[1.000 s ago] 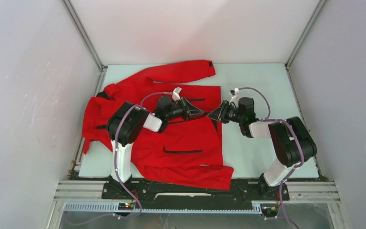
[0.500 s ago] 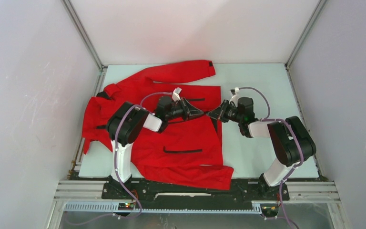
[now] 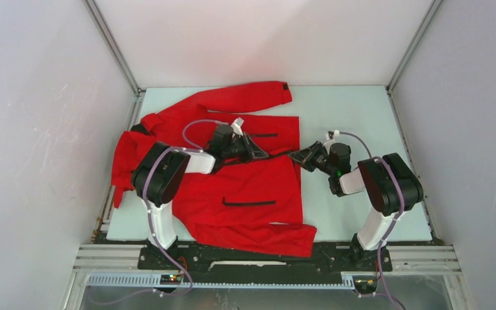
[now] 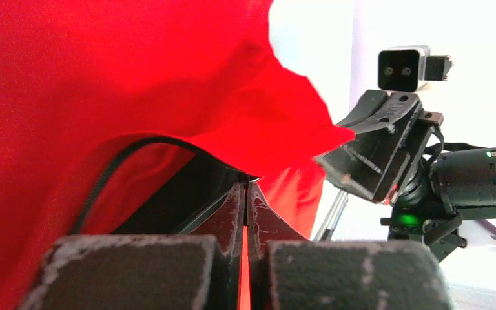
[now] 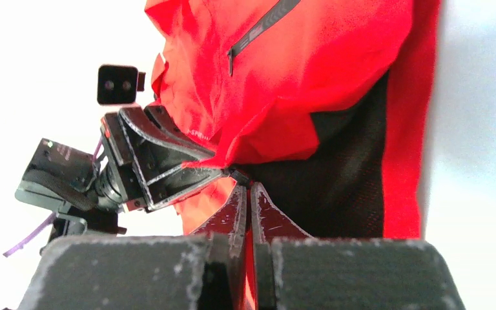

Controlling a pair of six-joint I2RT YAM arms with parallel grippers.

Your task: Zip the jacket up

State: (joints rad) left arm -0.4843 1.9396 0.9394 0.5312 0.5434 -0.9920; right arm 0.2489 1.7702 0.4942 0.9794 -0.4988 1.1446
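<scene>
While clamped on jacket (image 3: 258, 184) front edge from both sides, risks slipping free.
Pinches zip edge with left gripper (image 3: 261, 155), jaws fully closed; pinches hem corner with right gripper (image 3: 294, 155), likewise closed. Could lose hold or bunch lining (image 5: 349, 168) if tugged apart. Lies across left half of table (image 3: 349, 110), sleeve (image 3: 245, 95) near back edge; leaves free room rightward, little by left wall (image 3: 51, 129).

The left end effector (image 3: 266, 155) and right end effector (image 3: 293, 155) face each other over the jacket (image 3: 245, 187).
</scene>
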